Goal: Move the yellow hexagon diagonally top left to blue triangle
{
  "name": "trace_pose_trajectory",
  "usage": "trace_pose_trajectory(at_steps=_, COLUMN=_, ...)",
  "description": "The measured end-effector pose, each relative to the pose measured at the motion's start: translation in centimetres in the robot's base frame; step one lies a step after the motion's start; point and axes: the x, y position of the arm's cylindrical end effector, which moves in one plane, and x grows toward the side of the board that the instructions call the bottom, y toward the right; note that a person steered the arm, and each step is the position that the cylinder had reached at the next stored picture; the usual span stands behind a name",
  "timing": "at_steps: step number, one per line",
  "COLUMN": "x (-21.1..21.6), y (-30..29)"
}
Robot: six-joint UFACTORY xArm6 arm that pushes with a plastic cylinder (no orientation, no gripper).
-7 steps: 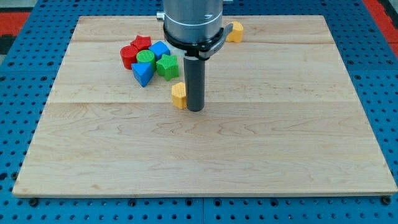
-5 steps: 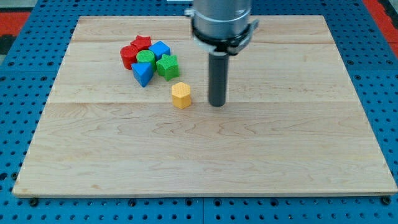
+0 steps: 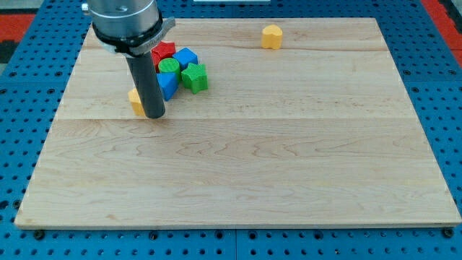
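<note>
One yellow hexagon (image 3: 135,101) sits at 9 o'clock of my tip (image 3: 154,115), touching it, mostly hidden. Blue triangle (image 3: 168,84) at 1 o'clock, near. Tool is a plain rod, no jaws to read.

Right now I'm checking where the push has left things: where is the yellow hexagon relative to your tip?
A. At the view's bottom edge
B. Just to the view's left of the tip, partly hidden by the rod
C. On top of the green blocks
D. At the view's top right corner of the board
B: the yellow hexagon peeks out just to the view's left of my tip, partly hidden behind the rod, with the blue triangle to the upper right.
</note>
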Motion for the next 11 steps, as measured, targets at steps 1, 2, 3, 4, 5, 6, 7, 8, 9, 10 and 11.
trace_pose_trajectory(at_steps=1, x=5.1, y=1.0)
trace_pose_trajectory(at_steps=2, x=2.0, y=-1.6)
trace_pose_trajectory(at_steps=3, x=-1.4, y=-2.9)
trace_pose_trajectory(at_steps=4, x=-0.5, y=-3.3)
trace_pose_trajectory(at_steps=5, x=0.4, y=-6.4)
trace_pose_trajectory(at_steps=6, x=-0.8, y=-7.1)
trace_pose_trajectory(at_steps=7, x=-0.7, y=-6.0)
trace_pose_trajectory(at_steps=8, x=-1.9, y=-5.3)
trace_pose_trajectory(at_steps=9, x=-3.9, y=-5.0)
trace_pose_trajectory(at_steps=10, x=-4.2, y=-4.3)
trace_pose_trajectory(at_steps=11, x=-4.2, y=-4.3)
